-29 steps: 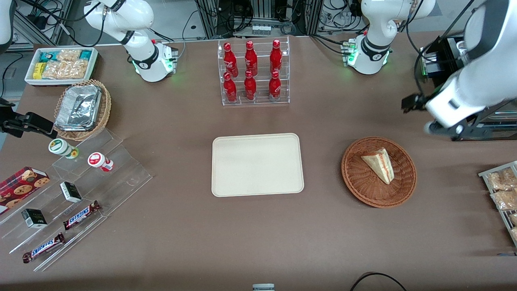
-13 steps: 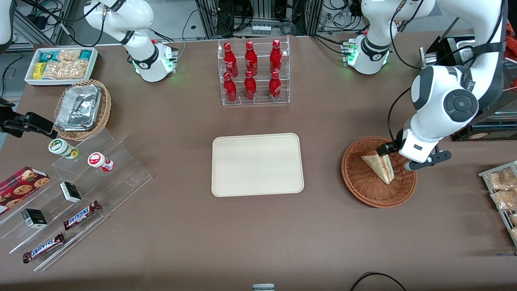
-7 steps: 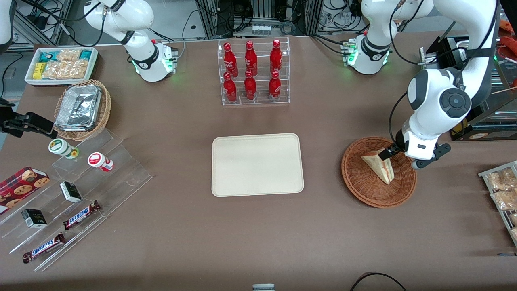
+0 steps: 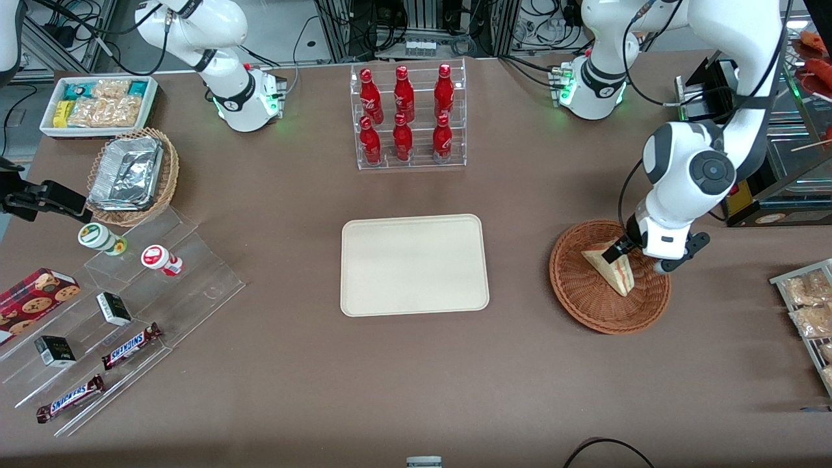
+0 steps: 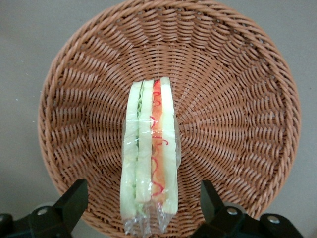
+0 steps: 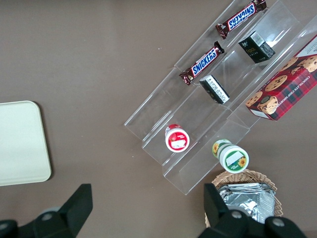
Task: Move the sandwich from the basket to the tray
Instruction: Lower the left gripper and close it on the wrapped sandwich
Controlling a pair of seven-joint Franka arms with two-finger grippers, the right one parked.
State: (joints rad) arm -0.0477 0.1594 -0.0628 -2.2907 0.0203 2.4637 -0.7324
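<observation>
SNICKERS on two bars point(image 6: 203, 61) point(image 6: 241, 18), CHOCOLATE CHIP on the cookie box point(image 6: 286, 86), all far from the gripper point(image 4: 617, 255).

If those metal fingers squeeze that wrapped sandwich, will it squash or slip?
Probably squashes a little: the sandwich is soft layered bread. Its clear wrap looks glossy, so it might slip. The open gripper is still above it in the basket; it stands on edge and could tip.

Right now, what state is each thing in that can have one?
gripper: open, jaws still above the sandwich, over the basket
sandwich: wrapped, on edge in the basket, not gripped
basket: holds only the sandwich
tray: nothing on it
bottle rack: six red bottles upright
</observation>
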